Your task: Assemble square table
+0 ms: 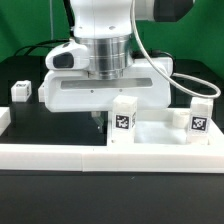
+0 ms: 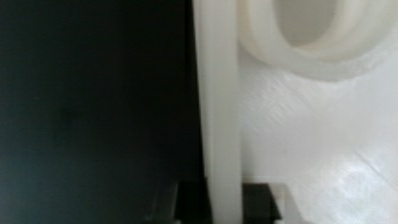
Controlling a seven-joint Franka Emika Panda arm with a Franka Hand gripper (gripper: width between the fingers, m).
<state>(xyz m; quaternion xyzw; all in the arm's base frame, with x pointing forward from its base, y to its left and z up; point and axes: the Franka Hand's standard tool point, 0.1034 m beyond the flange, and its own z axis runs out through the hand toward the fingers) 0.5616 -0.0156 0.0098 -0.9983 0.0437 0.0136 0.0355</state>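
Exterior view: the hand [image 1: 97,120] reaches down at the edge of the square tabletop [image 1: 160,133] that faces the exterior view's left. The tabletop lies flat on the black desk [image 1: 50,115], close behind the long white border wall [image 1: 60,152]. A tagged leg [image 1: 123,120] stands just beside the fingers, a second leg [image 1: 197,118] stands toward the exterior view's right, and a third leg [image 1: 20,92] sits well apart on the left.

Wrist view: the hand [image 2: 221,203] is clenched on the tabletop's raised rim [image 2: 217,100], one dark finger on each side of it. The tabletop [image 2: 320,140] spreads away on one side, with a round corner socket [image 2: 294,55] near the rim, and the bare desk [image 2: 89,100] lies on the other.

The rim is thin and smooth and appears to be pinched only by the fingertips. The tabletop could therefore pivot or slip if it is dragged or lifted sharply. Any sideways move risks toppling the leg beside the hand, and a push toward the border wall could jam the tabletop crooked.

No brand or lettering is readable. The legs carry only black-and-white square marker patterns.
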